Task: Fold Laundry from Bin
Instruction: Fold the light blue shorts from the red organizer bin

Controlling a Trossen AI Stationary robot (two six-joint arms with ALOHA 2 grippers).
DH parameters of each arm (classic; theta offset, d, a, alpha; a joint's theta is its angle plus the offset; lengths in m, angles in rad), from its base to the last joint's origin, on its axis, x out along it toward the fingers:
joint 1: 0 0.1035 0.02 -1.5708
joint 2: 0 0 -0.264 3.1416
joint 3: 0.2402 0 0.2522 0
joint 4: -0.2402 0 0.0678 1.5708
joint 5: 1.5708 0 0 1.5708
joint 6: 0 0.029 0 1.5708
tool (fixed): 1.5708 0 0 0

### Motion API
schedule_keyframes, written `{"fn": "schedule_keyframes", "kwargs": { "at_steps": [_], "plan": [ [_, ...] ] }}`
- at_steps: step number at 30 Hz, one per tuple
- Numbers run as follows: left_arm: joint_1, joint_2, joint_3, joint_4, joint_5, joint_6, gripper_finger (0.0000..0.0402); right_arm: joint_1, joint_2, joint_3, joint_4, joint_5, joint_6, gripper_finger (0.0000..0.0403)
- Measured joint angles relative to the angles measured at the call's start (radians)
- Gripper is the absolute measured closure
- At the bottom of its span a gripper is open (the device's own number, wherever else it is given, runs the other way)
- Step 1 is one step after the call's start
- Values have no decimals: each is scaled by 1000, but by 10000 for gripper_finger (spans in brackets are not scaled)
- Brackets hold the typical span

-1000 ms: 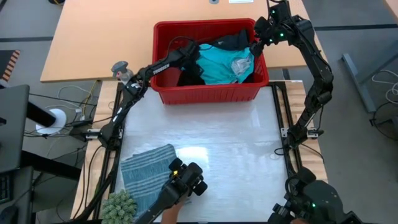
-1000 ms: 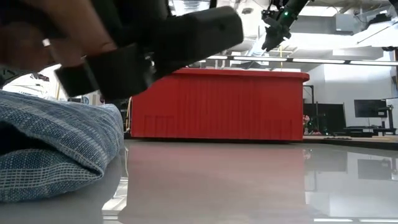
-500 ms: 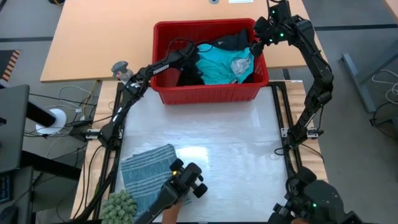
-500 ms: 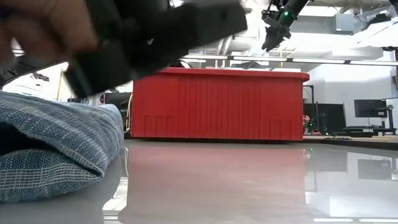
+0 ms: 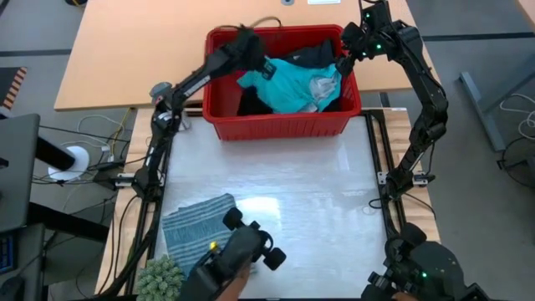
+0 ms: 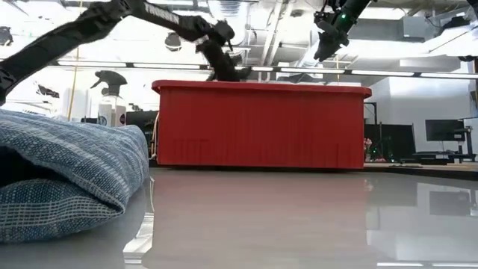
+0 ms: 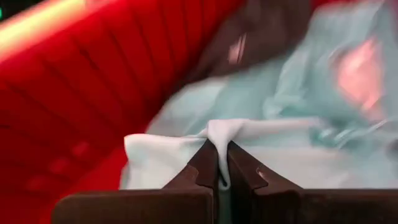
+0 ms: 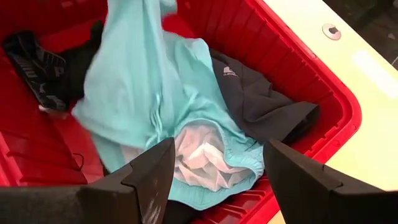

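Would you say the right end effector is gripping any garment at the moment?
No, the right end effector hangs open above the turquoise garment in the red bin.

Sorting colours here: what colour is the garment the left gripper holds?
Turquoise garment, pinched by the left gripper; clearest in the right wrist view.

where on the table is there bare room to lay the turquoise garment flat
The white mat is bare between the red bin and the striped folded cloth, and along its whole right side. The near-left corner is crowded: that cloth, a green plant and a handheld device.
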Motion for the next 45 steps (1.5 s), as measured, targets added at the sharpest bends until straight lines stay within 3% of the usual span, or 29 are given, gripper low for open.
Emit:
{"fn": "schedule_keyframes", "kwargs": {
  "at_steps": [9,14,17,24,29,35,41,45],
  "plan": [
    [-47,-259,0,199,190,-21,401,-23,0,0,46,0,3,133],
    [-118,-401,1,244,353,-21,401,-29,0,0,78,1,13,133],
    [-180,-472,1,244,387,-2,401,-30,0,0,71,-9,13,133],
    [-373,-601,1,274,322,76,401,10,-28,0,16,-324,5,133],
    [-535,-641,1,311,362,79,401,60,-86,1,16,-340,9,133],
    [-724,-627,1,439,338,69,401,126,-171,1,-27,-343,13,133],
    [-867,-548,0,641,181,125,401,234,-280,1,-148,-396,43,133],
    [-901,-523,0,626,-70,212,401,340,-358,1,-181,-421,171,133]
  ]
}}
